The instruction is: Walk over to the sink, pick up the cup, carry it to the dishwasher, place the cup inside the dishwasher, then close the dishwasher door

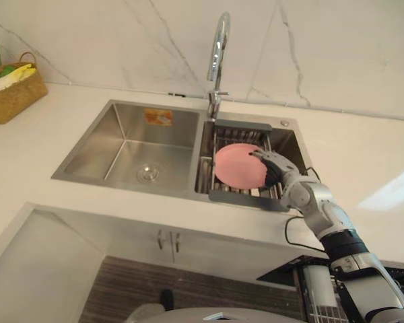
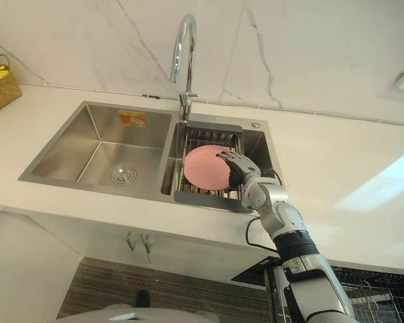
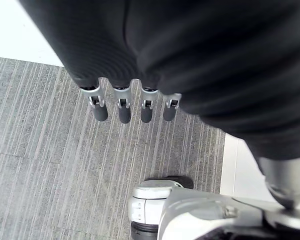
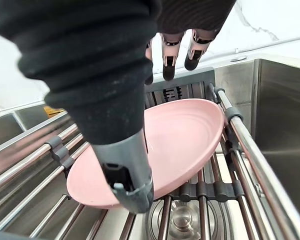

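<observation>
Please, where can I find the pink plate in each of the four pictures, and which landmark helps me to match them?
Left eye view: pink plate right of centre, on the rack in the sink's right basin, beside the right hand.
Right eye view: same spot, near centre.
Right wrist view: centre, tilted on the bars.
Left wrist view: no plate, just grey floor beyond the left hand.
Shared landmark: the rack.

Brushed steel sink (image 1: 94,145), matt pink plastic plate (image 1: 237,165).
</observation>
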Robot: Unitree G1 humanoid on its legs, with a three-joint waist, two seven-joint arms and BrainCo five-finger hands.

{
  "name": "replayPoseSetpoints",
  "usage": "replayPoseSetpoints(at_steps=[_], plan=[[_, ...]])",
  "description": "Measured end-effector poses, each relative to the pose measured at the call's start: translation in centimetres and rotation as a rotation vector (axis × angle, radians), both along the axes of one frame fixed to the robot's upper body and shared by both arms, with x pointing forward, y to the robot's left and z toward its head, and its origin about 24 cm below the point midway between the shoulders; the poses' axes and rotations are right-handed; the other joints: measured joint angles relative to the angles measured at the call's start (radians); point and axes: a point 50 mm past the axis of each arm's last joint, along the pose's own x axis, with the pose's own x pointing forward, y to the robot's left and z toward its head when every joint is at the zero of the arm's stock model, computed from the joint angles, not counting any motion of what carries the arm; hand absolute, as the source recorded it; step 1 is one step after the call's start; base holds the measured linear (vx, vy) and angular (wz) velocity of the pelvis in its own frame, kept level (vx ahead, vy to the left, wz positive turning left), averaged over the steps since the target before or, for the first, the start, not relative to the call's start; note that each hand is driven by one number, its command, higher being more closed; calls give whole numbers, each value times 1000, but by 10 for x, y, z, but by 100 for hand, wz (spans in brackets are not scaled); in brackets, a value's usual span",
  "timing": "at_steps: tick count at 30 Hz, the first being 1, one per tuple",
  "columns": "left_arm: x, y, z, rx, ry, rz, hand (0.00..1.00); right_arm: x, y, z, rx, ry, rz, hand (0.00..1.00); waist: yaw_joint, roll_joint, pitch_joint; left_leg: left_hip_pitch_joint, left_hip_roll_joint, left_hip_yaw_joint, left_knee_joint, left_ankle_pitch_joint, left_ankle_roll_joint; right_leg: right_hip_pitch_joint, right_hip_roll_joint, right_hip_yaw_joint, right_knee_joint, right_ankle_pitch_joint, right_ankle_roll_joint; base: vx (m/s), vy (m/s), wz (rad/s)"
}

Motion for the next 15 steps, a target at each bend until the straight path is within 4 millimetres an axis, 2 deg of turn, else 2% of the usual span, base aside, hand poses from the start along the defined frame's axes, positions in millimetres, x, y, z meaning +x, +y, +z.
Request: replayPoseSetpoints(at_steps=[5, 10, 15], plan=[[0, 0, 0, -8, 0, 0, 0, -1, 0, -2, -9, 30, 6, 0, 1, 0, 0, -3, -8, -3, 0, -1, 3, 1, -7, -3, -1, -2, 3, 23, 7, 4], [0, 1, 0, -14, 2, -6, 0, 0, -1, -2, -38, -13, -3, 0, -1, -2, 1, -5, -12, -21, 0, 5, 13, 13, -7, -26, -2, 5, 16, 56, -29, 11], [1, 0, 0, -16, -1, -6, 0, 0, -7, -7, -91, -41, -30, 0, 14, -2, 1, -3, -10, -26, 0, 5, 13, 17, -4, -29, -3, 5, 16, 15, -29, 2]])
